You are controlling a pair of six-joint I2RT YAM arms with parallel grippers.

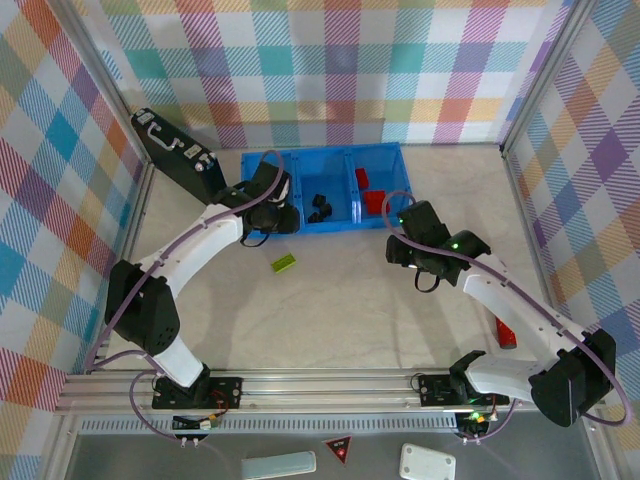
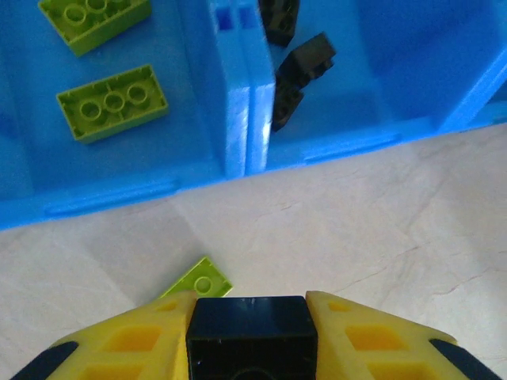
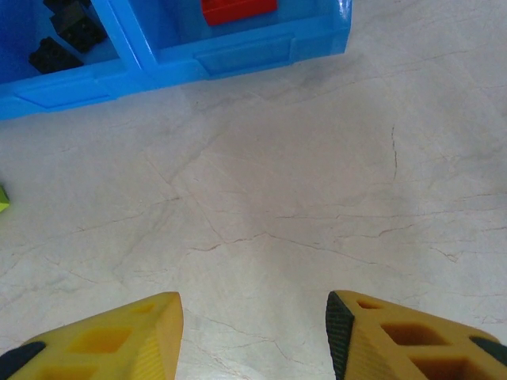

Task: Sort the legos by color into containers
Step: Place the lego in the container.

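Left jaws are seen pinching a black brick [image 2: 252, 336]; the left gripper [image 2: 250, 307] is held above the table [image 1: 340, 300], just near the front wall of the blue tray [image 2: 111, 202]. In the left wrist view the gripped brick is lined up roughly with the divider between the left and middle compartments.

Right jaws are spread apart with nothing between them. The right gripper [image 3: 253, 310] is held over bare table, near the tray's right front corner but apart from it.

Tray contents, as noted:
- Left compartment: two green bricks [image 2: 112, 103], lying flat with hollow undersides up; the far one is cut off by the frame edge.
- Middle compartment: several black bricks [image 2: 305, 59], bunched toward its left side by the divider. An exact count cannot be made.
- Right compartment: red bricks [image 1: 372, 195], at least two.

One loose green brick [image 1: 284, 263] is left on the table, near the tray and below the left gripper's side, tilted at an angle to the tray wall. In the left wrist view it is partly covered by the left finger.

A red piece [image 1: 505, 335] is seen on the table at far right, beside the right arm and partly hidden by it.

A black case [image 1: 175, 155] is leaned at the far left wall, apart from the tray.
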